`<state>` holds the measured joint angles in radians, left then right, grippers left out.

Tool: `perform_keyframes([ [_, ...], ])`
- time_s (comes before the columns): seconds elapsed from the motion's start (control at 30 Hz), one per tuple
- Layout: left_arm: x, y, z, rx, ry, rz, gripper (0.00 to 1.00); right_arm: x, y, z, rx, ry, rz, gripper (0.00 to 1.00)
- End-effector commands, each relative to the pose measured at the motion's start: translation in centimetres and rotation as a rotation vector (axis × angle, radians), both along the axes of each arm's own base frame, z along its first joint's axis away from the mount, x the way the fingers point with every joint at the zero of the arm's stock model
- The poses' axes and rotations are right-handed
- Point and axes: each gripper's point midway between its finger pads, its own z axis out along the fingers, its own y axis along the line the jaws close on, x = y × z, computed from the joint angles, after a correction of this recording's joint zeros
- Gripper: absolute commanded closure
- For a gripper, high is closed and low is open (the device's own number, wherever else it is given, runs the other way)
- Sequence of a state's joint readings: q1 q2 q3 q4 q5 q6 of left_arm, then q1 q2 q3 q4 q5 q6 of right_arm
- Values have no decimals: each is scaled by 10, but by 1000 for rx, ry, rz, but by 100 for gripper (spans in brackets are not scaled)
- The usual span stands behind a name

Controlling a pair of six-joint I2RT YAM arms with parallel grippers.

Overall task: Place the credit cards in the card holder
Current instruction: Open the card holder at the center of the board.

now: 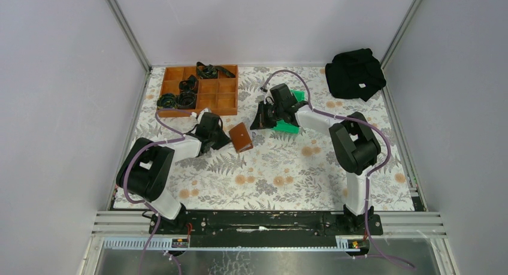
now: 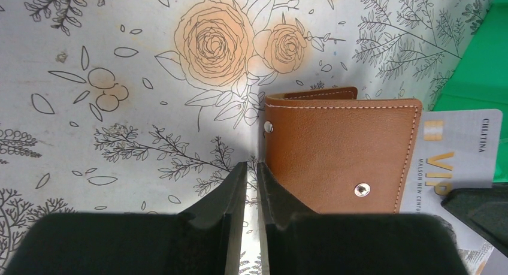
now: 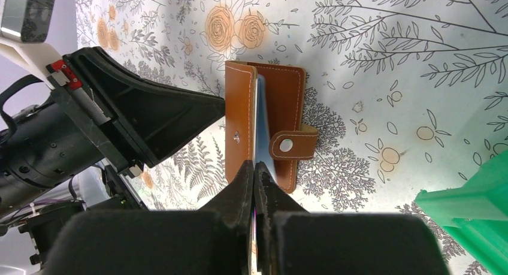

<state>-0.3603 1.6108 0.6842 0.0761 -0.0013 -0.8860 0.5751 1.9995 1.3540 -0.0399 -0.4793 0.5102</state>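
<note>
Facing right jaws: card holder (image 3: 289,101), long open edge

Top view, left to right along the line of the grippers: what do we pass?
Left gripper → card holder → right gripper → green bin → black bag, further back.

place: robot lab test cell
walls: plain white panels (image 1: 60,107) on three sides, aluminium corner posts (image 1: 127,29)
mount: two arms (image 1: 147,167) bolted to black rail (image 1: 269,221), slotted aluminium profiles (image 1: 419,224)
surface: floral printed sheet (image 1: 269,185)
</note>
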Motion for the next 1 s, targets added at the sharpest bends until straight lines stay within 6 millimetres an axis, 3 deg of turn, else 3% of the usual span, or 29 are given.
perform_keyframes([
  [0.0,-48,13,-46,87,198,-43,81,7,0,35,31,-80,2,100],
  [0.37,-49,12,-47,80,201,-37,81,0,0,26,40,-51,6,100],
  [0.97,-53,6,-46,64,199,-51,82,-7,9,31,71,-40,11,100],
])
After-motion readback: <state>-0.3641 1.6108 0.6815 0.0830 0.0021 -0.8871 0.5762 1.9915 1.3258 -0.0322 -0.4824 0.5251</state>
